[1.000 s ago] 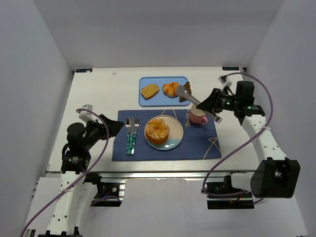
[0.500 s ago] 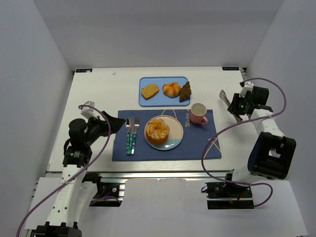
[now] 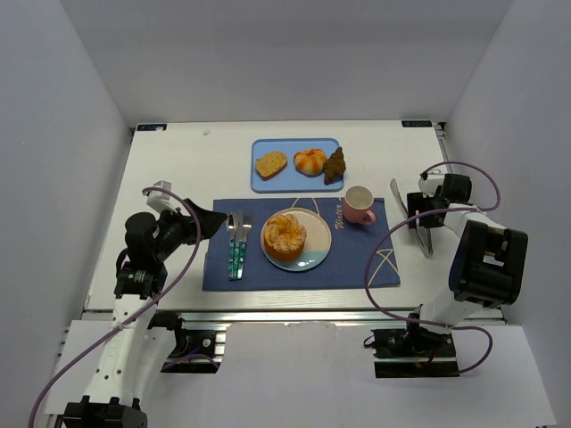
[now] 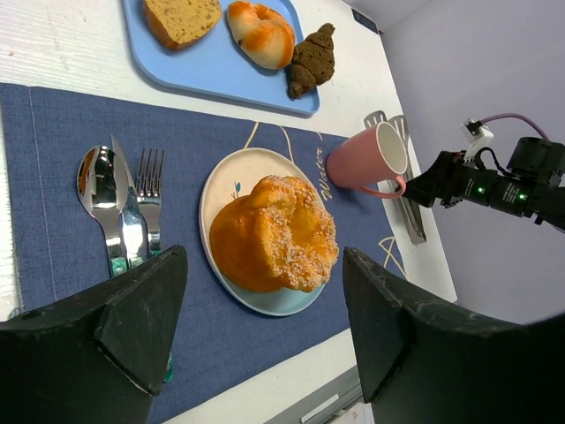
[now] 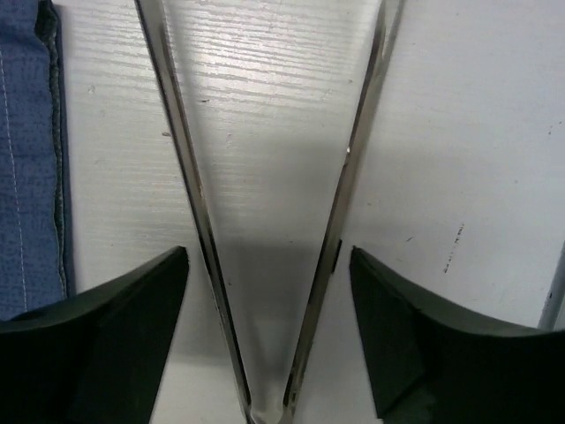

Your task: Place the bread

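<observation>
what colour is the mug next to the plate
The handled mug is pink outside, pale inside; clearest in the left wrist view.

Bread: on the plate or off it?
On. The bread rests on the plate, which lies on the blue placemat.

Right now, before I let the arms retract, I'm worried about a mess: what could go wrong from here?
1. The open right gripper straddles the tongs lying on the table; a finger catching one arm on the way out could drag them toward the nearby pink mug.
2. The bread sits off-centre, near the plate rim; a knock might tip it onto the placemat.
</observation>
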